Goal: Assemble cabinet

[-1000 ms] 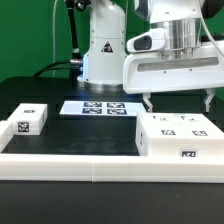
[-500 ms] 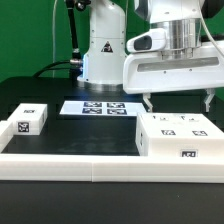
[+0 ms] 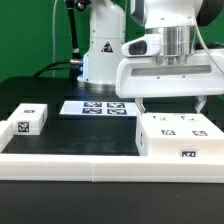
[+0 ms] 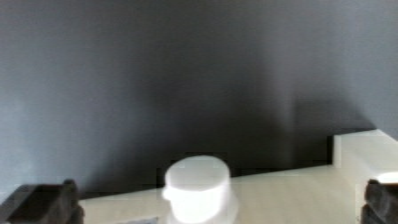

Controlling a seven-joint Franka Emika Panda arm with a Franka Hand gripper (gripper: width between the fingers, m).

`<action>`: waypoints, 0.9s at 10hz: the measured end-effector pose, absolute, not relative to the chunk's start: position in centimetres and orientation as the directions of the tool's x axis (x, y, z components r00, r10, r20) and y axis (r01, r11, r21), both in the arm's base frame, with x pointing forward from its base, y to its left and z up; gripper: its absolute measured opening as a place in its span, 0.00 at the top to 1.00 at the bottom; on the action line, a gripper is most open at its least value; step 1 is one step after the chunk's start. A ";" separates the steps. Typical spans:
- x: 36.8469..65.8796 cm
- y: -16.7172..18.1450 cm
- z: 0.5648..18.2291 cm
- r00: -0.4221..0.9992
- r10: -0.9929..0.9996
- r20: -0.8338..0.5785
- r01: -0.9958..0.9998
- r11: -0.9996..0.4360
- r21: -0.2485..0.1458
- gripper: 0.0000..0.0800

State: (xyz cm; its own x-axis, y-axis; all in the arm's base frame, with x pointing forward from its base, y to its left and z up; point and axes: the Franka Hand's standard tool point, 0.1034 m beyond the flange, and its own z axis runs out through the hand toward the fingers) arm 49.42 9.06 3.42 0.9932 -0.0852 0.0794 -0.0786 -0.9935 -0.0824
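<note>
A finger could bump the cabinet (image 3: pixel 180 135) and push it crooked if the gripper (image 3: pixel 174 103) drops off-centre. Far off on the exterior view's left of the cabinet sits a small block (image 3: pixel 28 120), the marker board (image 3: pixel 100 108) nearer. The gripper hangs just above the cabinet, wide open, holding nothing.

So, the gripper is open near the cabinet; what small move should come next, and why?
Probably lower the gripper straight down, as its fingers already line up with the cabinet's two sides. Its jaws stand wide open and hold nothing, and the wrist view shows mostly dark table, with white only at the picture's edge.
</note>
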 end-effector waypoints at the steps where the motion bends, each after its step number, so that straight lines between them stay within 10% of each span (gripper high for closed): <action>1: 49.5 8.4 3.1 0.994 -0.070 0.083 -0.063 -0.995 -0.082 0.00; 9: 49.0 9.1 1.2 0.994 -0.068 0.082 -0.062 -0.995 -0.071 0.00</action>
State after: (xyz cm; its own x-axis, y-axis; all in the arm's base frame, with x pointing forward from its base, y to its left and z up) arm 49.02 9.06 1.20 0.9943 -0.0682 0.0819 -0.0624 -0.9955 -0.0713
